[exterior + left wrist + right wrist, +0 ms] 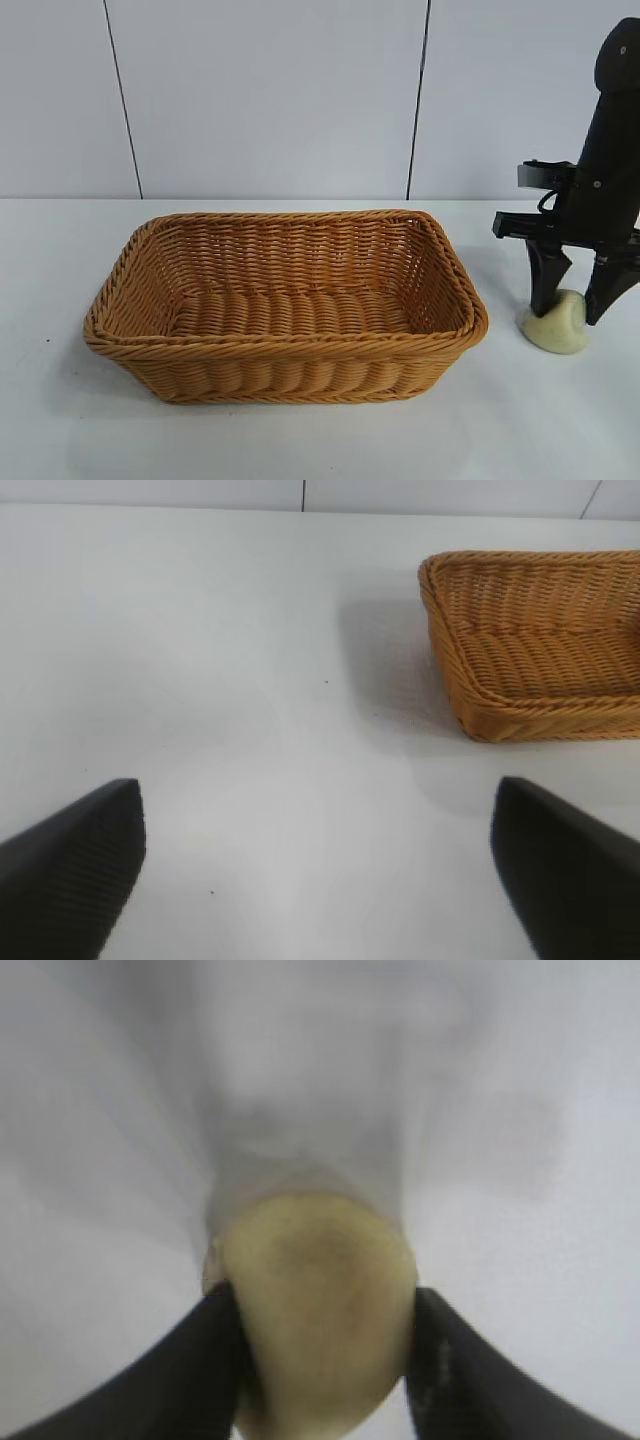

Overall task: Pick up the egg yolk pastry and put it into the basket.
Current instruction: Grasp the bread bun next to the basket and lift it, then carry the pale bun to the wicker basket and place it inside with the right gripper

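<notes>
Looking down: you have the right gripper (570,305) pointing straight down at the worktop (300,440), close to the right edge of the exterior view.
Right jaws: clamped on the egg yolk pastry (557,322), one finger pressed to each side of it; your right wrist view shows the same pinch (318,1310).
Pastry position: it sits on the worktop just to the right of the basket (285,345), apart from the braided rim, and it has not left the surface.
Hidden from you: the fingers cover the upper sides of the pastry in the exterior view, and the right arm runs out of that view at the top and right.
Hard to read: in the right wrist view everything behind the pastry is blurred, so you get no basket edge there.
Left gripper (320,870): parked with its jaws wide apart over bare worktop; you see only the two dark fingertips (70,870), cut off by the picture's border.
Left view of basket (540,640): only the left side shows, the rest runs out of view.
Edges: the basket's near rim and right corner lie closest to the pastry.
Open room: you have a strip of bare worktop between pastry and basket, and wide bare worktop in front of the basket.
</notes>
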